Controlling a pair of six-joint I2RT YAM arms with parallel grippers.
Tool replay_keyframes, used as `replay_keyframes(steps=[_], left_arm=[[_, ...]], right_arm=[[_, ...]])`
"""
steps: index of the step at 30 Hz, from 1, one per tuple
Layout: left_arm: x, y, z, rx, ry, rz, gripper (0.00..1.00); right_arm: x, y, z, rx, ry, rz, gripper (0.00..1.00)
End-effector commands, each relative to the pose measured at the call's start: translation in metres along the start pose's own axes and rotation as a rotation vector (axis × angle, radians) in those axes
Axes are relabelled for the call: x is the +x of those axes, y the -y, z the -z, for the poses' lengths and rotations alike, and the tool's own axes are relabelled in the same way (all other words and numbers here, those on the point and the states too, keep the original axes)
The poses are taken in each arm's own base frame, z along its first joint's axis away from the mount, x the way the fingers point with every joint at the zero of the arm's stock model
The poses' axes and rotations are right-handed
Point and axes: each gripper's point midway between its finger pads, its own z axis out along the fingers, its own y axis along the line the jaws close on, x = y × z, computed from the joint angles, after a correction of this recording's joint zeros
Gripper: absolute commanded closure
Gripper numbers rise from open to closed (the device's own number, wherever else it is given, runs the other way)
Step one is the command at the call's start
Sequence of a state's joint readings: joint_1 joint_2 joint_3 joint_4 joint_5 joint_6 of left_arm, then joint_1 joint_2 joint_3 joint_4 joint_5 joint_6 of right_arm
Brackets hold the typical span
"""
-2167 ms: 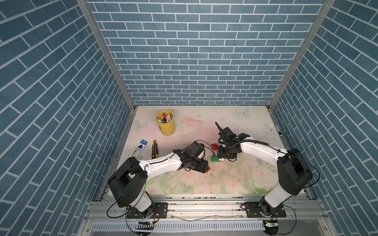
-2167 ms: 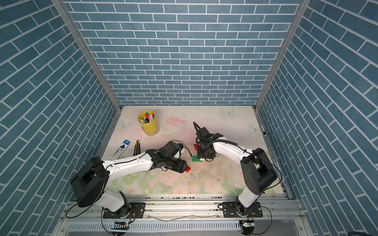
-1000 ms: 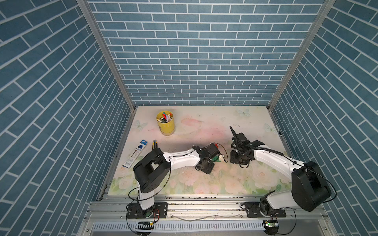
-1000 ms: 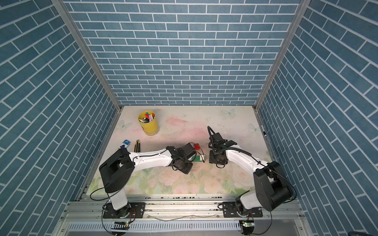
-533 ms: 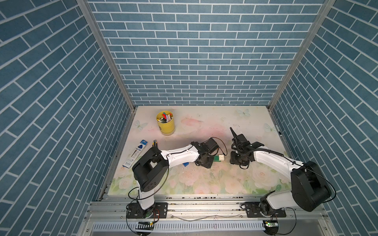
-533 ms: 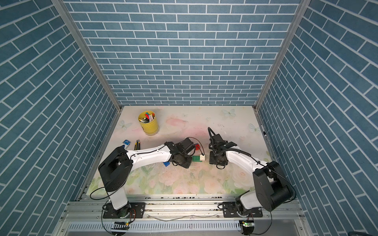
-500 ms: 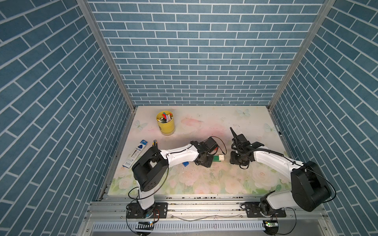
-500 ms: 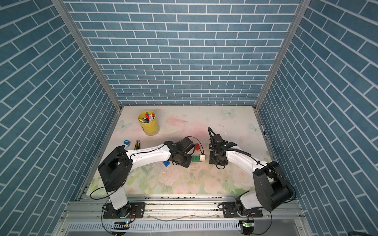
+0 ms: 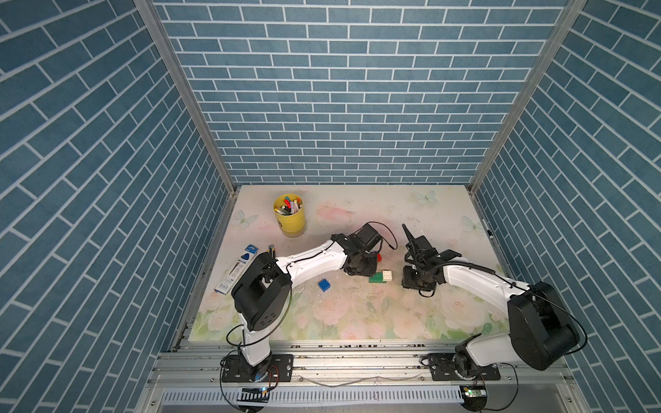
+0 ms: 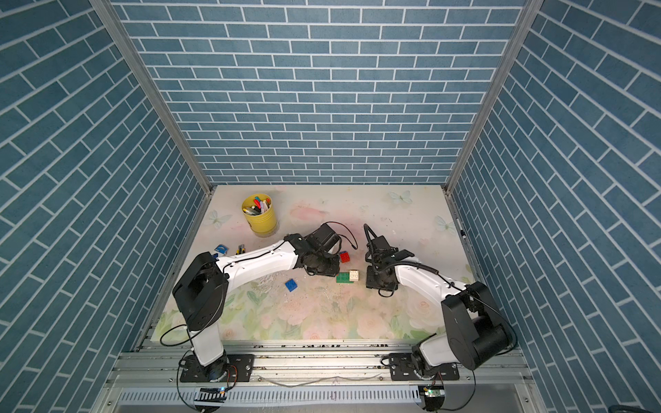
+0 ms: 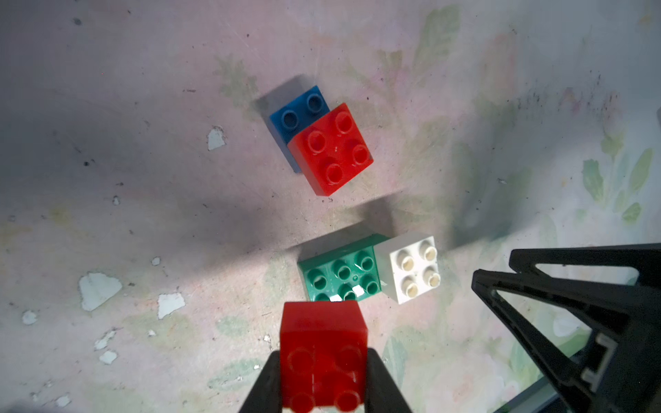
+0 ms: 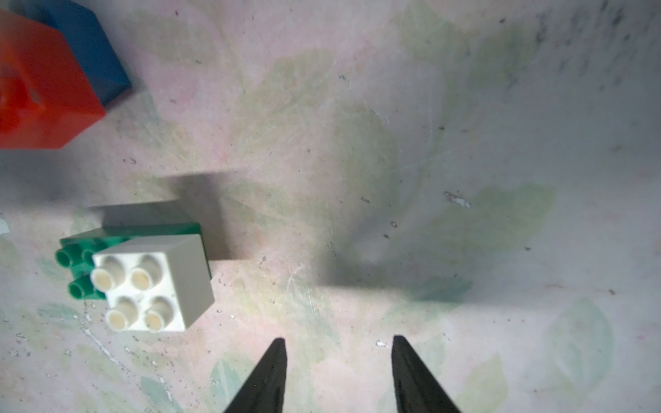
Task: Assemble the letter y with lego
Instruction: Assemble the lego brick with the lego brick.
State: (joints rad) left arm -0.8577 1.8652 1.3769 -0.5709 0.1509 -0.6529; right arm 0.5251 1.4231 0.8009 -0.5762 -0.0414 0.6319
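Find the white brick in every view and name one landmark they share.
Top view: white brick near the middle of the table.
Top view: white brick likewise near the middle.
Left wrist: white brick just past the gripped red brick.
Right wrist: white brick diagonally ahead of the open right tool.
Shared landmark: the green brick it sits on, in all four.

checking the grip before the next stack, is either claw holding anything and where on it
The left claw is shut on a red brick, pinching it by two opposite side walls. The right claw is open and holds nothing.
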Motion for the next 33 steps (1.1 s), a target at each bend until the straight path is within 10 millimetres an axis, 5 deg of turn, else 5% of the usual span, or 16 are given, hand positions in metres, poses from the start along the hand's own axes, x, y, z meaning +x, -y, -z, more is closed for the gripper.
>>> replay_keyframes(steps=[1,33], left_arm=[[0.009,-0.009,-0.009,-0.039,-0.052,0.062,0.83],[0.018,-0.014,-0.037,-0.118,-0.128,0.138,0.90]], right_arm=[[0.002,0.003,0.001,0.002,0.006,-0.034,0.51],[0.000,-0.002,-0.006,-0.020,0.000,-0.031,0.51]])
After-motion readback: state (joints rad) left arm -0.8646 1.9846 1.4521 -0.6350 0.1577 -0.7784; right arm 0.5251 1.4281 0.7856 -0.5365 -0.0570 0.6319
